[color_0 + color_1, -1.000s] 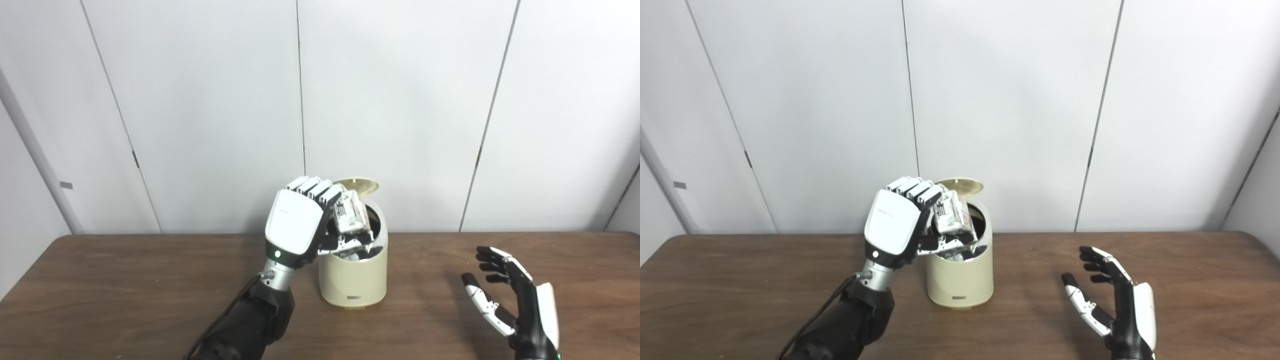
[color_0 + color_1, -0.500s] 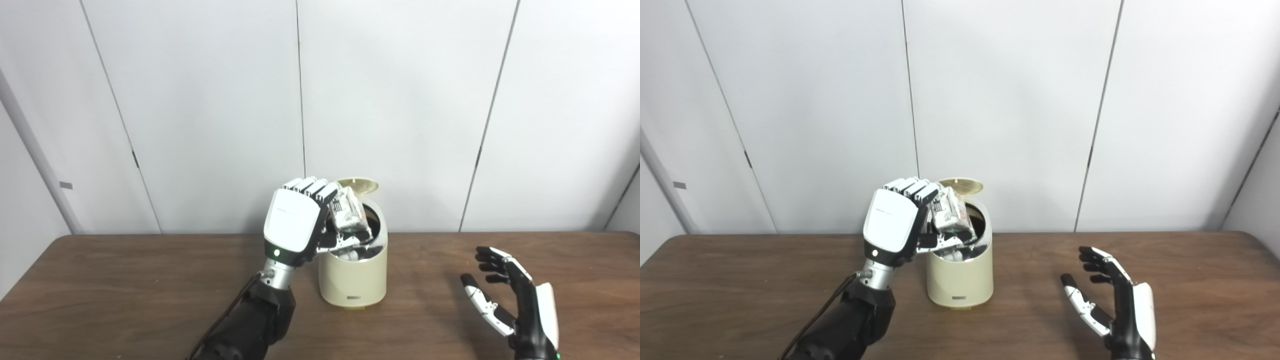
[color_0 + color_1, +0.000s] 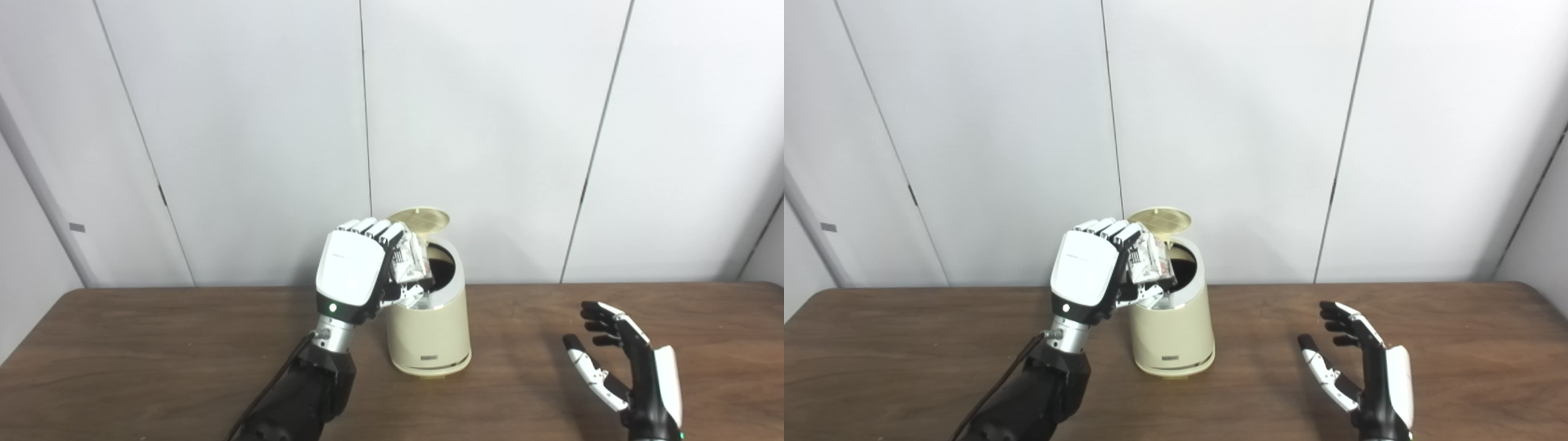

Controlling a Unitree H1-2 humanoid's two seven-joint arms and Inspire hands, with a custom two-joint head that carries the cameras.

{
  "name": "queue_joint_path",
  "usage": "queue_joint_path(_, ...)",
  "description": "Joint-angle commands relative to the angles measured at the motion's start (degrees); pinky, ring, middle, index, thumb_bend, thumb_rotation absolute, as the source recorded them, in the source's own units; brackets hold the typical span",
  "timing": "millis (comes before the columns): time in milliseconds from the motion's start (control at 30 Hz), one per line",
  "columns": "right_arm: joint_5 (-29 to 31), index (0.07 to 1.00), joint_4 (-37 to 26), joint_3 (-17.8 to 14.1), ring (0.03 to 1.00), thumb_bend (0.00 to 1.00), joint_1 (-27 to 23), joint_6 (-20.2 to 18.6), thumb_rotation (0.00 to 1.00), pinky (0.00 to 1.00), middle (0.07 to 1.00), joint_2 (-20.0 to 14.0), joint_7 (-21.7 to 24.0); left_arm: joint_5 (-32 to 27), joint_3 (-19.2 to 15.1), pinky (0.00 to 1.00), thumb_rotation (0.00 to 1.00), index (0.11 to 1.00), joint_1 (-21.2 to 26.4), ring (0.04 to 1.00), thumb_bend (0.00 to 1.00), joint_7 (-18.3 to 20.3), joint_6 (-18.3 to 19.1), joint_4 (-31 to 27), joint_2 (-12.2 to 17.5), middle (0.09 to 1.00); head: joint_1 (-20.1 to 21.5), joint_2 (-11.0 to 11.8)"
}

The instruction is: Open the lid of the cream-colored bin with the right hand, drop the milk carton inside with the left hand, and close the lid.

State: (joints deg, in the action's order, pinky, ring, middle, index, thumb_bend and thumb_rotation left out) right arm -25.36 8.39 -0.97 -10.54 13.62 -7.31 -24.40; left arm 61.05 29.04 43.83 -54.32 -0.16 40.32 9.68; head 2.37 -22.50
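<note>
The cream-colored bin (image 3: 432, 331) stands on the wooden table (image 3: 153, 355) with its round lid (image 3: 419, 217) flipped up at the back. My left hand (image 3: 355, 272) is shut on the crumpled white milk carton (image 3: 409, 261), holding it tilted over the left rim of the bin's dark mouth. The carton's upper left part is hidden behind my fingers. My right hand (image 3: 625, 367) hovers open near the table's front right, fingers spread and pointing up, well apart from the bin.
White wall panels (image 3: 490, 122) rise right behind the table's back edge, close behind the bin's raised lid. My left forearm (image 3: 300, 398) with a cable runs from the bottom edge up to the bin's left side.
The bin has tilted or shifted slightly left and its lid stands a little higher. My left hand with the carton has drawn slightly left. The right hand has stayed put.
</note>
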Motion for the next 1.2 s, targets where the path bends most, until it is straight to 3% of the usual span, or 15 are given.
queue_joint_path(0,-0.4,0.715,2.1,1.1,0.668,0.26,3.3,0.8,0.47,0.58,0.697,2.1,-0.5,0.1,-0.2,0.28,0.00,0.523,2.8,0.437,0.50,-1.2,-0.3,-0.1,1.2,0.448,0.0,0.0)
queue_joint_path(267,-0.6,0.714,2.4,1.1,0.672,0.25,3.0,0.7,0.50,0.58,0.699,2.2,-0.5,-0.3,0.1,0.31,0.00,0.521,2.6,0.447,0.50,-0.8,-2.1,-0.4,1.1,0.447,0.0,-0.1)
queue_joint_path(433,-0.6,0.714,2.4,1.0,0.673,0.25,3.0,0.3,0.46,0.58,0.701,2.3,-0.4,-0.2,0.4,0.29,0.00,0.522,2.7,0.444,0.50,-1.4,-3.1,0.1,0.9,0.443,-0.2,-0.1)
queue_joint_path(733,-0.9,0.709,3.3,1.1,0.665,0.25,2.5,1.2,0.38,0.57,0.696,2.3,-1.0,-0.8,0.5,0.29,0.00,0.525,1.2,0.440,0.50,0.9,-5.2,-3.4,0.8,0.435,-0.2,-0.1)
queue_joint_path(867,-0.8,0.713,3.0,1.1,0.668,0.25,2.5,0.4,0.43,0.57,0.698,2.5,-0.8,-1.5,0.5,0.31,0.00,0.528,0.8,0.436,0.50,1.5,-7.0,-4.1,1.0,0.448,-0.1,-0.2)
queue_joint_path(1000,-0.8,0.712,3.1,1.1,0.669,0.25,2.4,0.7,0.42,0.57,0.700,2.4,-0.8,-2.5,0.0,0.32,0.00,0.521,-0.1,0.402,0.52,3.8,-7.4,-6.3,1.2,0.452,-0.1,-0.4)
queue_joint_path(1067,-0.7,0.712,3.1,1.1,0.669,0.25,2.4,0.8,0.42,0.57,0.701,2.4,-0.7,-2.9,-0.2,0.32,0.07,0.494,-0.5,0.408,0.52,4.9,-7.3,-7.4,1.2,0.460,-0.1,-0.5)
queue_joint_path(1100,-0.6,0.713,3.1,1.1,0.669,0.26,2.4,0.8,0.42,0.57,0.702,2.4,-0.7,-3.0,-0.3,0.32,0.20,0.503,-0.8,0.411,0.75,5.5,-7.4,-7.9,1.2,0.463,-0.1,-0.5)
queue_joint_path(1167,-0.5,0.713,3.3,1.0,0.667,0.26,2.3,0.9,0.43,0.57,0.702,2.3,-0.7,-3.1,-0.4,0.32,0.33,0.521,-1.2,0.418,0.95,6.2,-7.4,-8.6,1.2,0.476,-0.2,-0.6)
